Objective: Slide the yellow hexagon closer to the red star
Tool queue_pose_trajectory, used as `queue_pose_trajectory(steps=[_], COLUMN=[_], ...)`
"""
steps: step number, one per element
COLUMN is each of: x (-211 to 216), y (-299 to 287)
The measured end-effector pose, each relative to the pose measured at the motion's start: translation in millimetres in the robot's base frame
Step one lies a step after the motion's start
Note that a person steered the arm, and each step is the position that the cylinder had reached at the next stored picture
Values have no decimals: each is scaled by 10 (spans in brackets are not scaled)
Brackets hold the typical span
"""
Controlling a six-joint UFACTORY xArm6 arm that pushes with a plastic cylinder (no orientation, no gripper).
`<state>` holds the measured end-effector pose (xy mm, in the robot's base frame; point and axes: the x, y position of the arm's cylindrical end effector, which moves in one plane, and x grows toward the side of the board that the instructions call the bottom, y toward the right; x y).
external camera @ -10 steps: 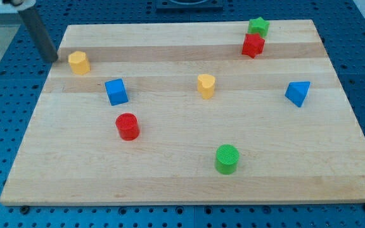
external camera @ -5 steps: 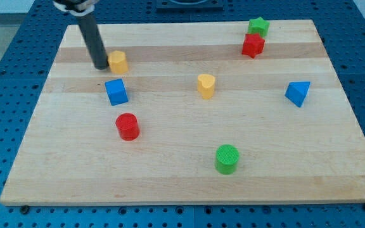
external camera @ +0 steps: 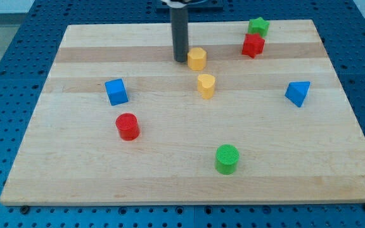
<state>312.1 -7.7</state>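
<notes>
The yellow hexagon [external camera: 197, 58] sits on the wooden board [external camera: 75, 164] near the view's top centre. My tip [external camera: 180, 61] touches its left side. The red star [external camera: 253, 45] lies to the hexagon's right and a little higher, near the view's top right, with a gap of bare board between them. A green star [external camera: 257, 26] sits just above the red star.
A yellow heart-shaped block [external camera: 206, 85] lies just below the hexagon. A blue cube [external camera: 116, 92] and a red cylinder [external camera: 127, 126] are at the left, a green cylinder [external camera: 227, 158] at the bottom centre, a blue triangular block [external camera: 298, 93] at the right.
My tip has swept from the board's top left to the right, pushing the yellow hexagon along with it toward the red star. The other blocks have not moved.
</notes>
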Motion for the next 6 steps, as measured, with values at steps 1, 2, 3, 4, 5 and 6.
queue_pose_trajectory(steps=[1,2,3,4,5,6], x=[0,1,104,104,56,155], y=[329,582,628,628,322,156])
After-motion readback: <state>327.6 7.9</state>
